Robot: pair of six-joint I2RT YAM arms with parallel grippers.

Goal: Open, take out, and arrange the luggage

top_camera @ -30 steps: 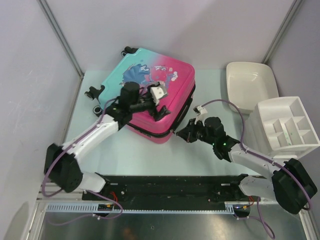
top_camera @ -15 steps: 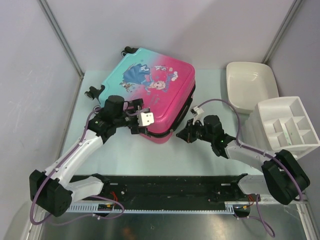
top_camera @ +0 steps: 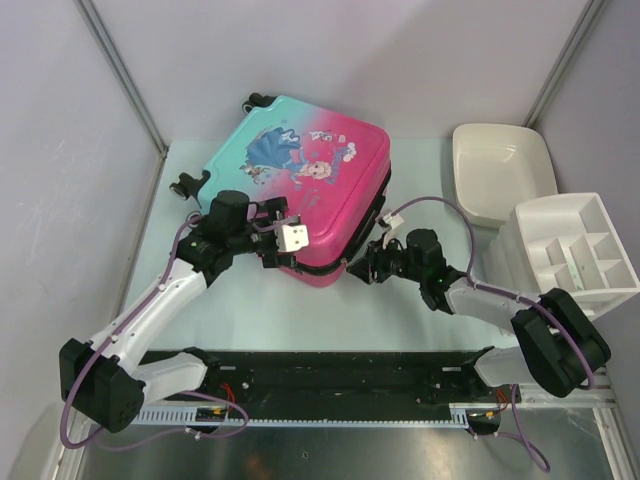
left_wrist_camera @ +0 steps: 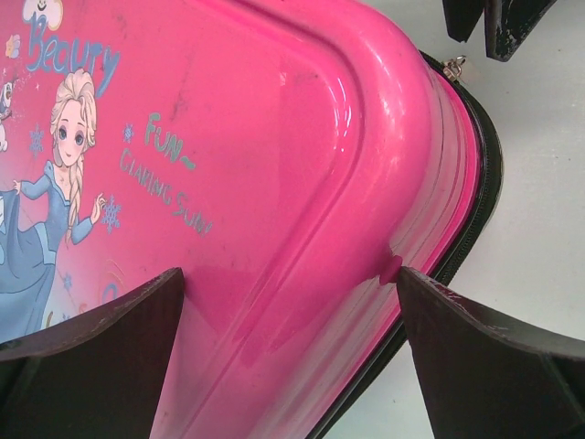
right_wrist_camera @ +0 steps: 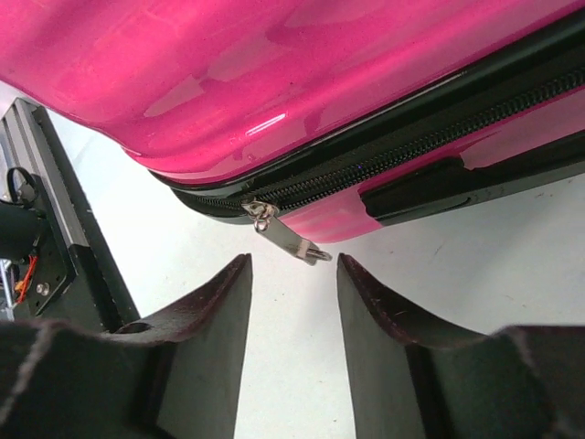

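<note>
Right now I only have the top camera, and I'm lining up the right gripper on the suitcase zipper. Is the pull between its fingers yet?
Observer: Not quite. On the right wrist camera the pull hangs off the suitcase corner, at the mouth of the open right gripper, unclamped.
Operator: Is the zipper undone at all?
Observer: The stretch of zipper beside the pull looks closed.
Operator: And the left gripper?
Observer: The left wrist camera shows the left gripper open, its fingers on either side of the suitcase's pink corner. I can't tell whether they touch it.
</note>
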